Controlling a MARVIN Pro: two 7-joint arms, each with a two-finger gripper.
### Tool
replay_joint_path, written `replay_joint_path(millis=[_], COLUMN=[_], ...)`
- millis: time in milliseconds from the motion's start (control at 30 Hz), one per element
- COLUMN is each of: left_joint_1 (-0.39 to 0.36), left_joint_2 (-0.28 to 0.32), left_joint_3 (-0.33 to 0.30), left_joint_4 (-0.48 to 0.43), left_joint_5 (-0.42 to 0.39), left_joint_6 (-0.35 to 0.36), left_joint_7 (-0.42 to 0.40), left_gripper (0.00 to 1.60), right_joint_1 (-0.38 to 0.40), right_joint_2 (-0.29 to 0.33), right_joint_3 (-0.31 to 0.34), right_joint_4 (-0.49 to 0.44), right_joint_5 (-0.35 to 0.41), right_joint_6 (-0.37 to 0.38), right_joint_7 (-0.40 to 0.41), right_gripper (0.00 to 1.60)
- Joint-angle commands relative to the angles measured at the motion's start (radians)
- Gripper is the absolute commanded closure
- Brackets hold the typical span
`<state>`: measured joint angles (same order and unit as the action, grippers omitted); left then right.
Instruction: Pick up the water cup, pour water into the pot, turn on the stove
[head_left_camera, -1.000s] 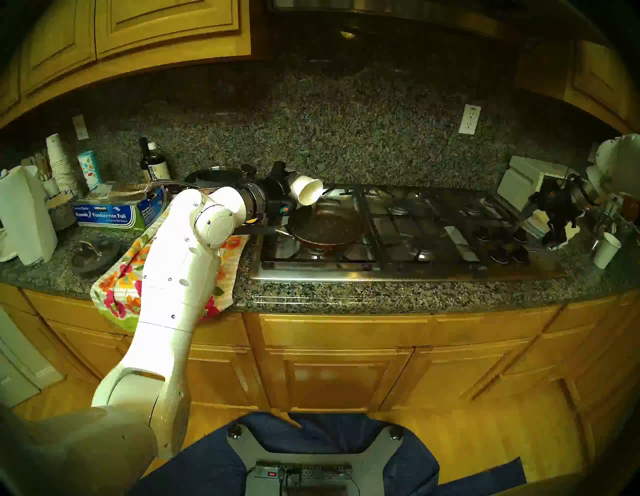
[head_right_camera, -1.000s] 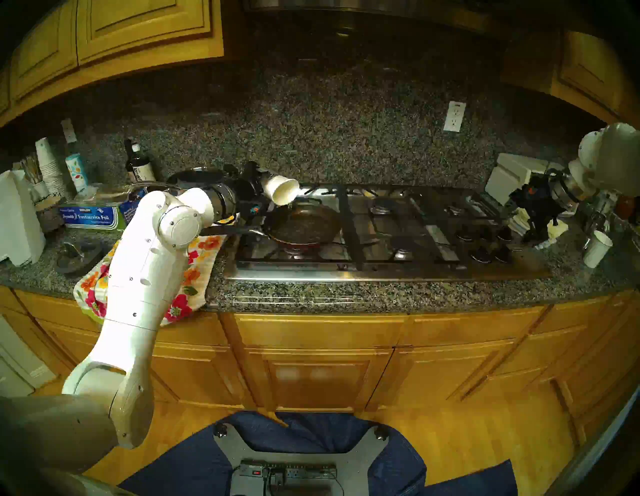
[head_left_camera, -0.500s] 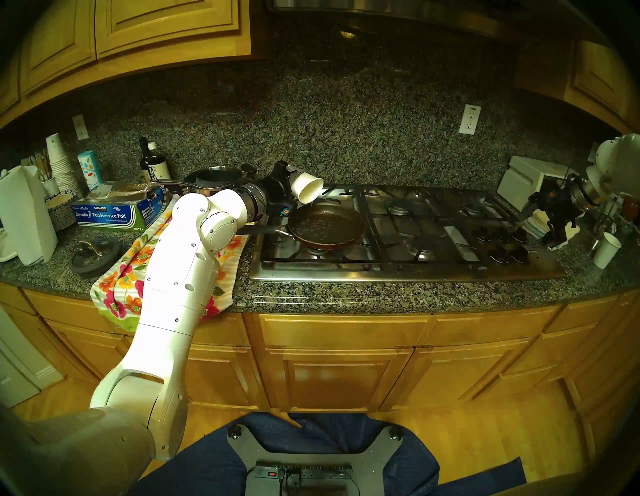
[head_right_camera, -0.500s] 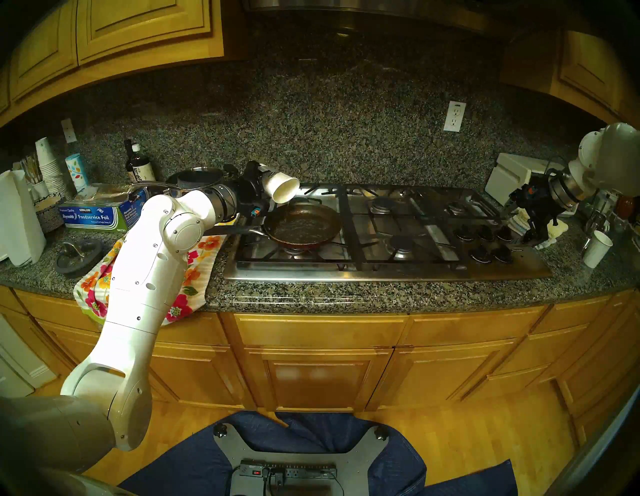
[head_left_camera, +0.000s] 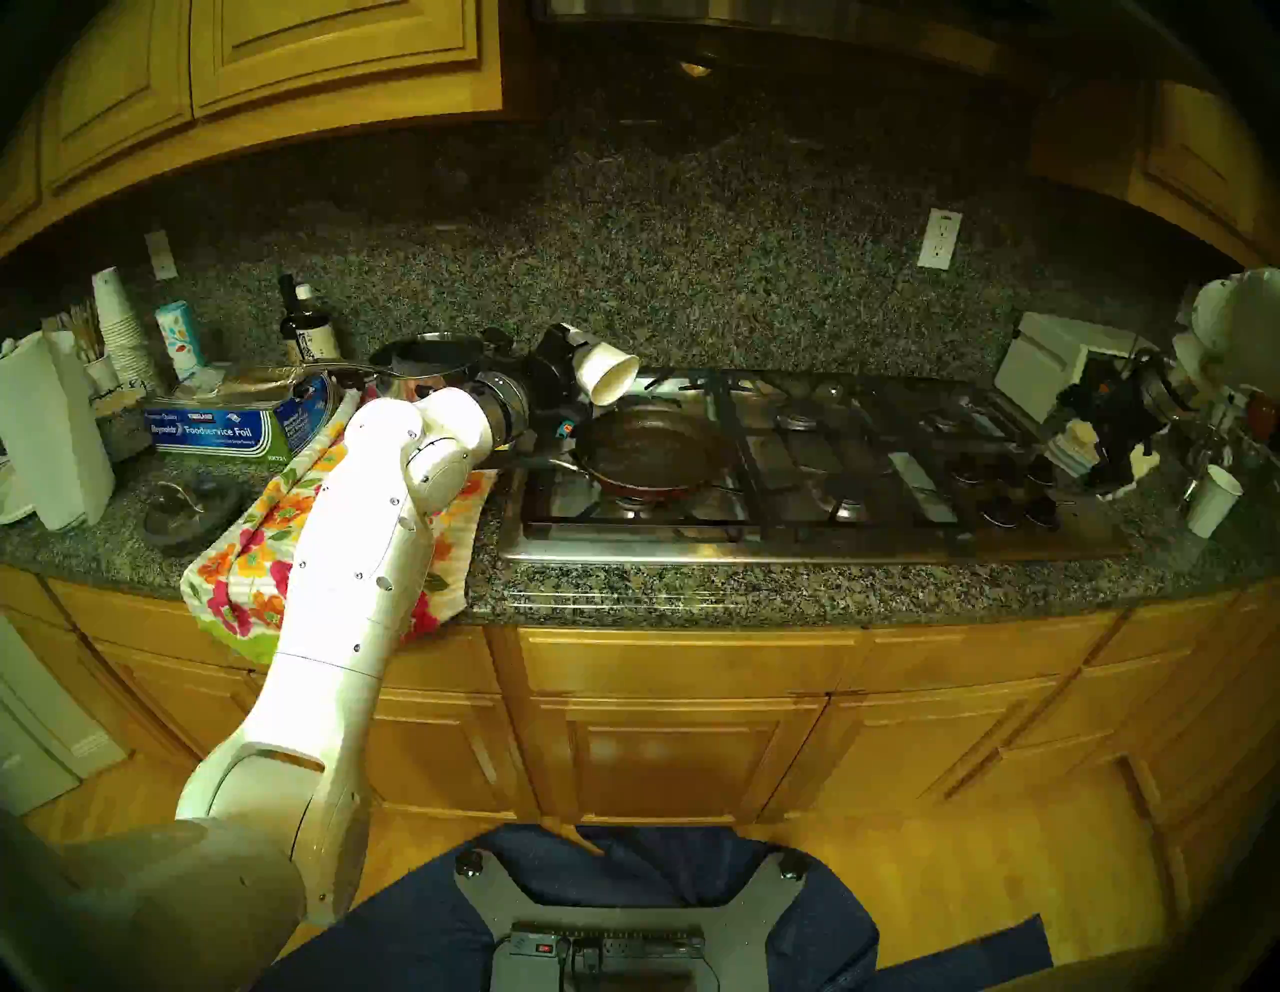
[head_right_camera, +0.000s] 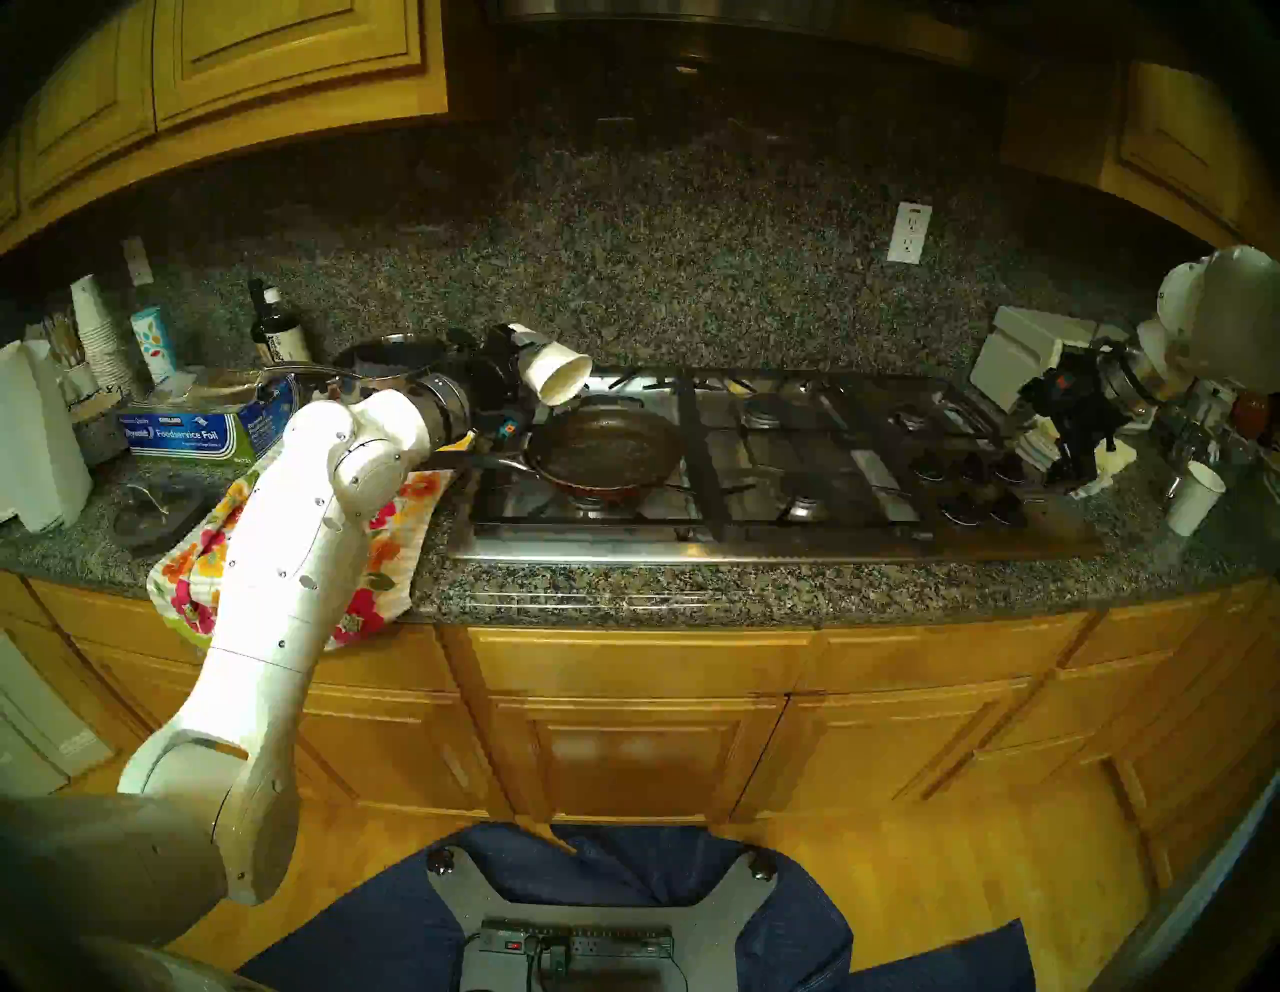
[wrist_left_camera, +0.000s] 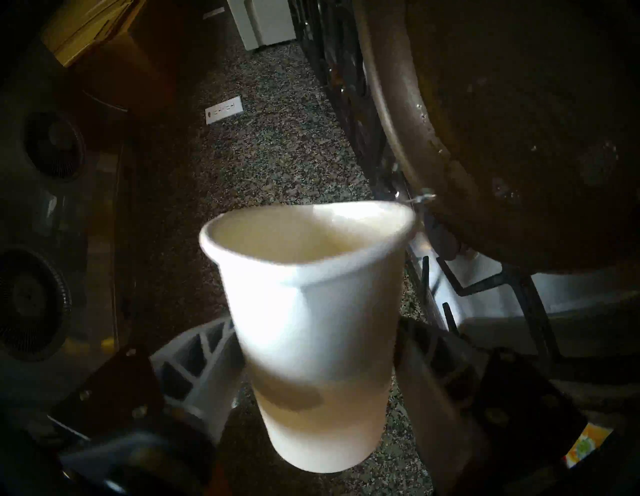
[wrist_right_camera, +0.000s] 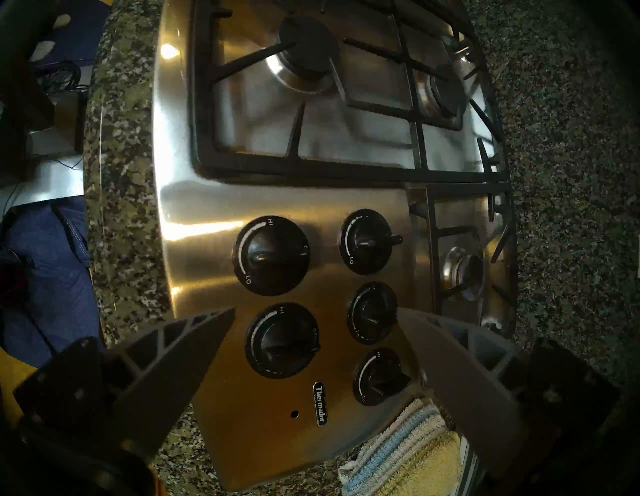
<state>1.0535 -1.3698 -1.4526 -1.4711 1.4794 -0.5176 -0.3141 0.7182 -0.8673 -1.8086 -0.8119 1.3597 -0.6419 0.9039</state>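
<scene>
Left gripper (wrist_left_camera: 311, 391) — we find its jaws clamped on the lower half of the water cup (wrist_left_camera: 308, 311), one ribbed finger (wrist_left_camera: 197, 360) on each side of the wall. From the head view the cup (head_left_camera: 604, 370) lies tipped, base back toward the wrist, mouth out and down to the robot's right, its long axis slanting toward the pot. The lip hangs above the pot's far-left rim, apart from it. We see no stream at the lip, and the wrist view shows droplets on the pot's inner wall (wrist_left_camera: 429, 138); the cup looks drained, though blur keeps us from being sure.

The pot (head_left_camera: 654, 447) sits on the front-left burner of the stove (head_left_camera: 817, 547), grey handle (head_left_camera: 533, 461) pointing left under the left wrist.

Right gripper (wrist_right_camera: 311, 322) — jaws apart, holding nothing, hovering over the knob cluster (wrist_right_camera: 280, 339) at the stove's right end. The nearest front knob lies between the fingertips in the wrist view and below them, not touched. A striped cloth (wrist_right_camera: 405, 446) lies just beside the cluster's outer edge.

Our judgement: pouring is about done, and the knobs belong to the right arm — it is well nearer than the left, which is busy with the cup. The move turns on dropping straight down so the knob's grip bar lies across the open jaws.
</scene>
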Motion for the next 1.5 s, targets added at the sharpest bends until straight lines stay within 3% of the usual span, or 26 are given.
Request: replay_joint_path(millis=[0,300,433,700,800,867,1200,1467], left_joint_1=[-0.028,-0.056,-0.063,-0.049,-0.044,-0.046,-0.028,-0.013], left_joint_2=[-0.045,-0.121,-0.136,-0.163,-0.168,-0.172,-0.176,-0.192], left_joint_3=[-0.041,-0.152,-0.183,-0.265,-0.286,-0.321,-0.480,-0.620], left_joint_4=[-0.038,-0.057,-0.069,-0.147,-0.165,-0.191,-0.246,-0.229], left_joint_5=[-0.065,-0.208,-0.249,-0.360,-0.385,-0.420,-0.570,-0.731], left_joint_6=[0.020,0.117,0.146,0.230,0.248,0.277,0.340,0.375], left_joint_7=[-0.034,-0.218,-0.269,-0.455,-0.490,-0.543,-0.661,-0.745], left_gripper=[0.60,0.61,0.54,0.58,0.58,0.58,0.51,0.46], right_joint_1=[0.028,0.026,0.026,0.026,0.027,0.027,0.027,0.027], right_joint_2=[-0.006,-0.006,-0.006,-0.006,-0.006,-0.006,-0.006,-0.006], right_joint_3=[-0.001,-0.001,-0.001,-0.001,-0.001,-0.001,-0.001,-0.001], right_joint_4=[0.021,0.020,0.020,0.020,0.021,0.021,0.021,0.021], right_joint_5=[-0.001,0.000,0.000,0.000,0.000,0.000,0.000,0.000], right_joint_6=[-0.002,-0.001,-0.001,-0.002,-0.002,-0.002,-0.002,-0.002], right_joint_7=[-0.002,-0.002,-0.002,-0.002,-0.002,-0.002,-0.002,-0.002], right_gripper=[0.00,0.00,0.00,0.00,0.00,0.00,0.00,0.00])
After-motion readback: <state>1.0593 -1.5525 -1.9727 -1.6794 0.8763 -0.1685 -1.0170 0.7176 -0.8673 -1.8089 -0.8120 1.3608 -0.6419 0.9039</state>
